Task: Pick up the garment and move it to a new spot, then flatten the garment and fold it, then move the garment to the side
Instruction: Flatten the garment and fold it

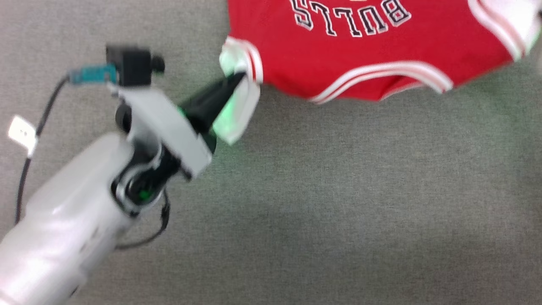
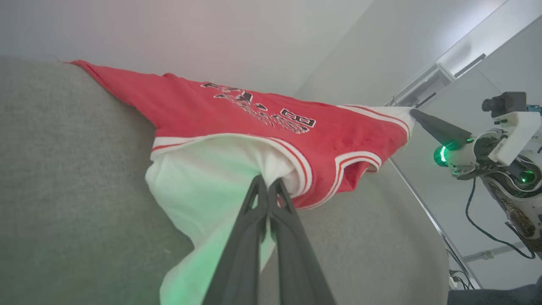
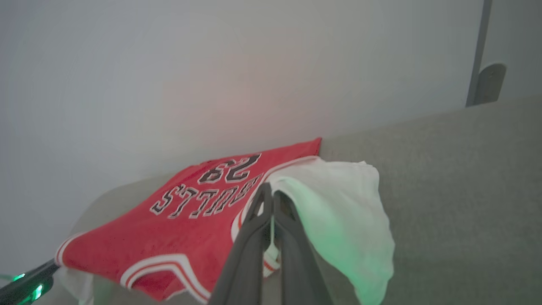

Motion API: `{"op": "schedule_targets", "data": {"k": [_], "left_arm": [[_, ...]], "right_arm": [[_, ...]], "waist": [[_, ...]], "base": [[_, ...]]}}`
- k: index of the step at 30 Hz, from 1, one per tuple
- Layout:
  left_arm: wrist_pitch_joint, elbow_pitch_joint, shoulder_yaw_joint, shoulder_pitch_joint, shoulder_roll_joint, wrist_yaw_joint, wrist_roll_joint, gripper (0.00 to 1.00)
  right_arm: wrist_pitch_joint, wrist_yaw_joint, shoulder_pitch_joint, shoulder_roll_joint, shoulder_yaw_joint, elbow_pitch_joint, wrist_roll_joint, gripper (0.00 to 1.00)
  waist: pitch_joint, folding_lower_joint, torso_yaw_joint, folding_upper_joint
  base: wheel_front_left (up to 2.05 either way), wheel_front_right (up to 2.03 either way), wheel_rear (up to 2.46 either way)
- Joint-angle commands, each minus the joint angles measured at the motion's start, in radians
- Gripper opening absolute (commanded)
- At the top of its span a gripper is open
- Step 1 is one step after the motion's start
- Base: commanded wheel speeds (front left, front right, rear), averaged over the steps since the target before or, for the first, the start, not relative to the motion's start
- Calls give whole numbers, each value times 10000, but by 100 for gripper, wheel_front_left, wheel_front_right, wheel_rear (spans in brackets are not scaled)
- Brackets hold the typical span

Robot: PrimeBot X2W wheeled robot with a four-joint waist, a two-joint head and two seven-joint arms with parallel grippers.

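Looking around the grey felt-topped table [image 1: 338, 212], you've got basically nothing in the way. The only extras are the left arm's own cable [image 1: 51, 99] with a little white tag [image 1: 21, 133] on it, both off to the left and well apart from the garment [image 1: 360, 55].

Room-wise, the whole near half of the table is bare. The tight side is the far one: in the left wrist view a red hem corner reaches right up to the table's far edge, with a plain pale wall [image 3: 211, 63] just behind it.

The red Bulls jersey tee sits at the far side, lettering up, collar end facing you, spread between both arms. Your left tool [image 1: 239, 78] is clamped fully closed on the shoulder seam where the white left sleeve [image 1: 239, 110] hangs down. The right tool [image 3: 268, 192] is pinched closed the same way on the striped trim by the other white sleeve [image 3: 338, 203].
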Motion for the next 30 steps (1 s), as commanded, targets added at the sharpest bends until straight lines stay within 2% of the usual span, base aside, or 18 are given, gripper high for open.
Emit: {"op": "schedule_targets", "data": {"k": [1,4,9,13,16,22,26,30], "left_arm": [[-38,-399,-100,260,296,-41,5,0],[-125,-1355,-325,1063,1056,-41,-35,0],[-253,-2838,-524,2154,2282,72,58,0],[-143,-4016,-789,2875,3142,544,287,0],[3,-4949,-986,3358,3661,711,116,0],[48,-6386,-1225,4233,4796,1440,58,0],[-109,-7070,-1315,4661,5193,1862,32,0],[-158,-7160,-1399,4785,5164,2048,110,0]], "right_arm": [[79,4,609,-142,-207,-437,105,0],[335,4,2288,-354,-722,-1648,246,0],[1057,4,4693,-333,-1712,-3428,152,0],[1908,4,6403,-218,-2353,-4696,66,0],[2574,4,7518,-68,-2817,-5552,-27,0],[3904,4,9244,524,-3783,-6991,-182,0],[4586,4,9895,918,-4256,-7720,-236,0],[5059,4,9970,1002,-4334,-8036,-524,0]], "waist": [[-169,-1,76,0],[-396,-1,46,0],[-731,-1,-45,0],[-915,-1,-66,0],[-1032,-1,-98,0],[-1073,-1,-200,0],[-1006,-1,-232,0],[-869,-1,-244,0]], "base": [[0,0,0],[0,0,0],[0,0,0],[0,0,0],[0,0,0],[0,0,0],[0,0,0],[0,0,0]]}}
